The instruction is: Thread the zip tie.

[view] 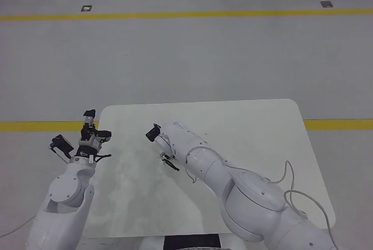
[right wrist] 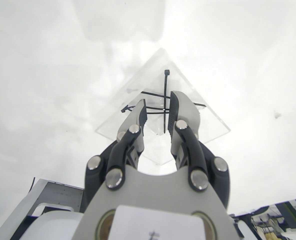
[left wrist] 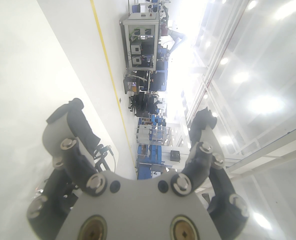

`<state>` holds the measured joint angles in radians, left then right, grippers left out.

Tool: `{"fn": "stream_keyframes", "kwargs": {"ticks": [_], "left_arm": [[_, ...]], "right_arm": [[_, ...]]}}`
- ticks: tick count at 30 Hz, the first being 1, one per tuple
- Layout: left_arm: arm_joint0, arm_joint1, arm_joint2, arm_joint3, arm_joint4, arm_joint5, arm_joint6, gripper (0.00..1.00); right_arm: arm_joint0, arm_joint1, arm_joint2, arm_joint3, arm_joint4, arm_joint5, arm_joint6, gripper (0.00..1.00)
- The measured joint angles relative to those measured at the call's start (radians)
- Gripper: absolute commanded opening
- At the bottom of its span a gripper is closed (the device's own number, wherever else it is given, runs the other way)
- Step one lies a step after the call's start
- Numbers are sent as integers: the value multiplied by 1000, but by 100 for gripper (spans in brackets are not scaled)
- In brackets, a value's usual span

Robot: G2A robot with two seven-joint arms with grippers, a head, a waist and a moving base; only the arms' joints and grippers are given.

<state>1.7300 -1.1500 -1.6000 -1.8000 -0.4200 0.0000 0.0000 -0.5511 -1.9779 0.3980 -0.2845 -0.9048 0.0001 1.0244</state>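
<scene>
The right arm bends over the middle of the white rounded-corner counter (view: 255,144) and, from above, covers most of what lies under it; only thin dark slivers show beneath its wrist, too small to make out. From the wrist, the right end effector (right wrist: 158,101) hangs over a clear square plastic plate (right wrist: 208,126) lying flat on the counter, its fingers apart by a narrow gap and clamped on nothing. One black plastic zip tie (right wrist: 166,86), its square head at the far end, lies on the plate and runs lengthwise through that gap, crossed by other thin black ties (right wrist: 150,94). Whether the fingers touch any tie cannot be told. A dark printed mark (right wrist: 153,234) on the wrist housing is cut off and unreadable. At the counter's left edge, well apart from the plate, the left end effector (view: 74,130) stands wide open and holds nothing.
</scene>
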Motion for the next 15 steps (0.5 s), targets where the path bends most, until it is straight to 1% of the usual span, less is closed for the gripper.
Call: {"fn": "stream_keyframes", "kwargs": {"ticks": [3, 7, 13, 15], "left_arm": [[0, 0, 0, 0, 0, 0, 0, 100], [0, 0, 0, 0, 0, 0, 0, 100], [0, 0, 0, 0, 0, 0, 0, 100], [0, 0, 0, 0, 0, 0, 0, 100]], "right_arm": [[-2, 0, 3, 0, -1, -5, 3, 10], [-5, 0, 6, 0, -2, -12, 5, 0], [-2, -1, 10, -5, -8, -13, 9, 0], [0, -1, 11, -7, -12, -11, 9, 3]]}}
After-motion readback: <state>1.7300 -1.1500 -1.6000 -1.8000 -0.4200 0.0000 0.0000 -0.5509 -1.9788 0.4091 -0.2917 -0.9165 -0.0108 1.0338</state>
